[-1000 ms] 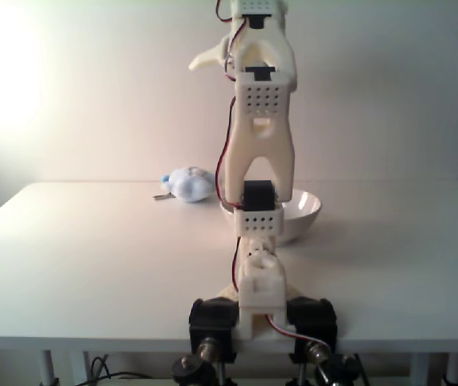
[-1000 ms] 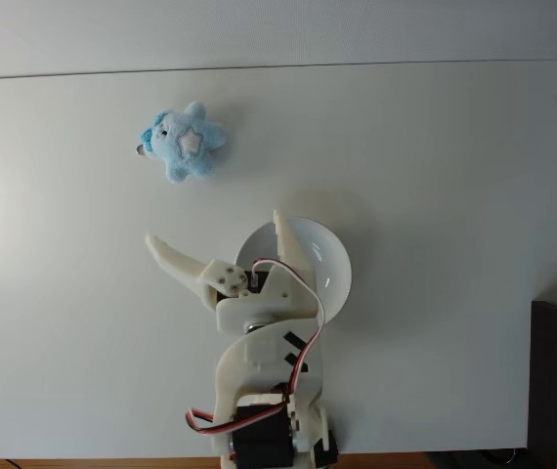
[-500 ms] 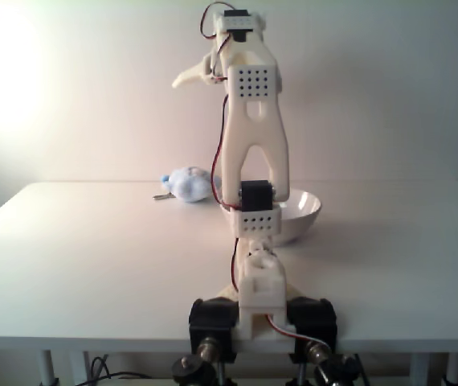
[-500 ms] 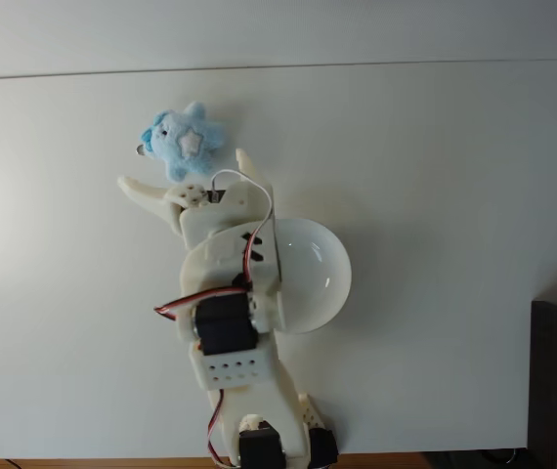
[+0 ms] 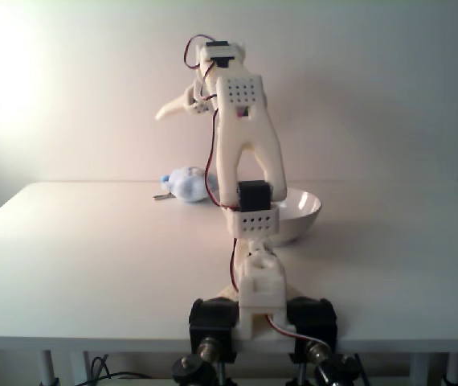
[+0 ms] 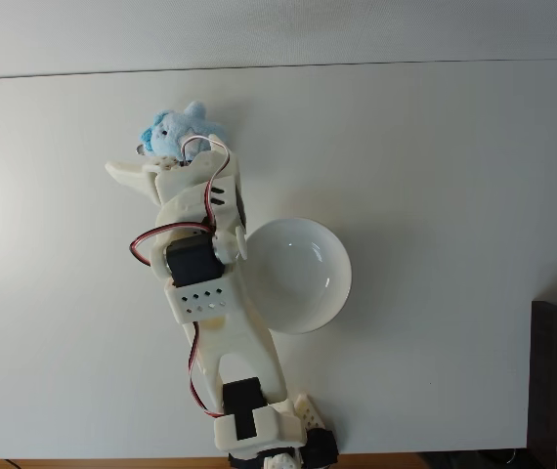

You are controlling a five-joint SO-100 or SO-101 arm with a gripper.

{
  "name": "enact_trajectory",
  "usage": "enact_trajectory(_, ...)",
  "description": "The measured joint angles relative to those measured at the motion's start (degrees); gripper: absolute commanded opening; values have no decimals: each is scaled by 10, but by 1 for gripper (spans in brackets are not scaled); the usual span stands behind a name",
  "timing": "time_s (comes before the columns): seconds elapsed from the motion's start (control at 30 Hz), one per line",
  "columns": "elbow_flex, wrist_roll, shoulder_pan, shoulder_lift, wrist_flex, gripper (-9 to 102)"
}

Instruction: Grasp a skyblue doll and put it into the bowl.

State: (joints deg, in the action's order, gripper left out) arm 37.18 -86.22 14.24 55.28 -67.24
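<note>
Reaching out over the white worktop [image 6: 435, 147], the cream arm [image 6: 205, 293] leans toward the far left part of the surface, and its pincer [image 6: 161, 168] hangs above the skyblue doll [image 6: 166, 129] with air between them, as the front fixed view shows [image 5: 182, 103]. One finger [image 6: 127, 174] sticks out toward the worktop's left edge; the other is hidden behind the wrist, so I cannot tell how wide the jaws stand.

The doll lies near the far edge, left of the middle, with the arm covering its near half from above. Its long axis cannot be judged under the arm; a small dark tag pokes out toward the left edge.

The bowl [image 6: 308, 278] sits near the middle of the worktop, just right of the arm, well apart from the doll. Bare surface runs from the bowl to the right edge and both right corners, and along the whole left edge.
</note>
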Motion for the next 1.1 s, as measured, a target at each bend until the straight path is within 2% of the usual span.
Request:
enact_trajectory(0.4, -1, 0, 5, -49, 18, 89)
enact_trajectory(0.73, -1, 1, 2, -101, 115, 90)
enact_trajectory(1.1, -1, 2, -10, -171, 130, 90)
